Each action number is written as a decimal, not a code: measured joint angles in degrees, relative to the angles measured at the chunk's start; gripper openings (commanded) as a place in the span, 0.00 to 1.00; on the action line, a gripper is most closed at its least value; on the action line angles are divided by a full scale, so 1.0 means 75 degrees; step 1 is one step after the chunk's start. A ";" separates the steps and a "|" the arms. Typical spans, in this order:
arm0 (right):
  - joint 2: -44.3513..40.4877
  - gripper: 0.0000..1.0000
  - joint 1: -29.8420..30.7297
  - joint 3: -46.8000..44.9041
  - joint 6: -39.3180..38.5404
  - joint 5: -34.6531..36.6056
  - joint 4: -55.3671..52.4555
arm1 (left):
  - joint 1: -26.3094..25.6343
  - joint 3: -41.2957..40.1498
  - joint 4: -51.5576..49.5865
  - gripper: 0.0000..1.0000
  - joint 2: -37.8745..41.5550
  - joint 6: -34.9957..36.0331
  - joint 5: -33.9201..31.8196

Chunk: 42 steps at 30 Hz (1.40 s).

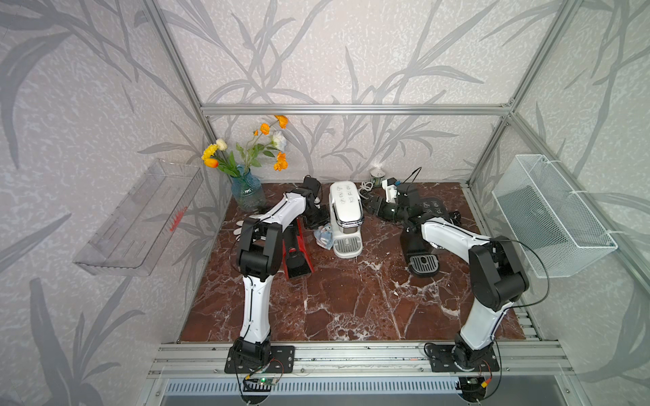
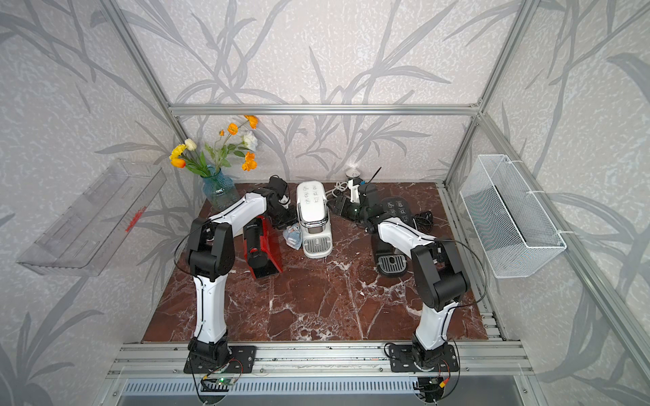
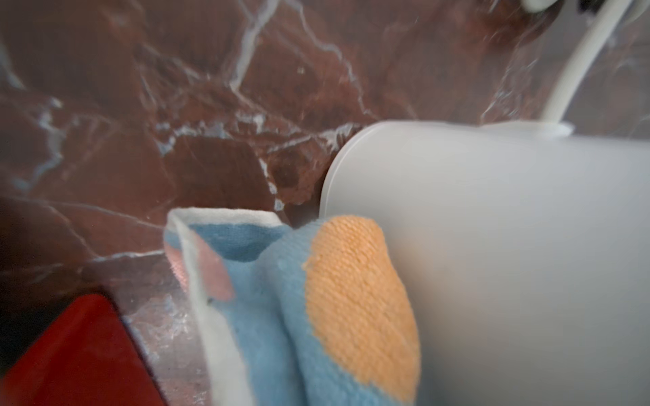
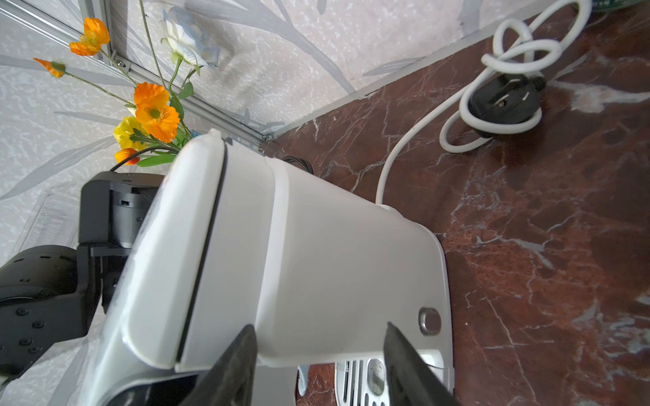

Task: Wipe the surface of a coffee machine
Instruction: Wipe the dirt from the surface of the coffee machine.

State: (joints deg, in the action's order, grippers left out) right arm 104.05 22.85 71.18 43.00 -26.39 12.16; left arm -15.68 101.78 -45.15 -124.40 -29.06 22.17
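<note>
Two arms flanked the white machine (image 1: 345, 211). The left gripper (image 1: 318, 223), pinched tight on the cloth (image 3: 316, 309), pressed it to the machine's left side, while the right gripper (image 4: 319, 328) stood with jaws spread at its right side. Wiping looked underway there; top, front and right side seemed left to do.
</note>
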 measured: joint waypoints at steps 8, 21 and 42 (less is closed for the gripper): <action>-0.0006 0.58 -0.0172 -0.0017 0.0111 -0.0411 0.0114 | 0.0128 -0.1314 0.1489 0.00 0.0743 0.0195 0.0609; -0.0256 0.58 -0.0268 -0.0032 0.0055 -0.0603 -0.0041 | 0.0405 -0.2693 0.4558 0.00 0.2186 0.0595 0.1250; -0.0344 0.58 -0.0245 -0.0318 -0.0644 -0.0775 -0.0860 | 0.0300 -0.3969 0.5887 0.00 0.2556 0.0391 0.1492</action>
State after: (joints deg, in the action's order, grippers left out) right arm 101.47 21.02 68.79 38.17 -32.21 5.72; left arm -13.43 72.01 -0.99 -105.23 -26.13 33.36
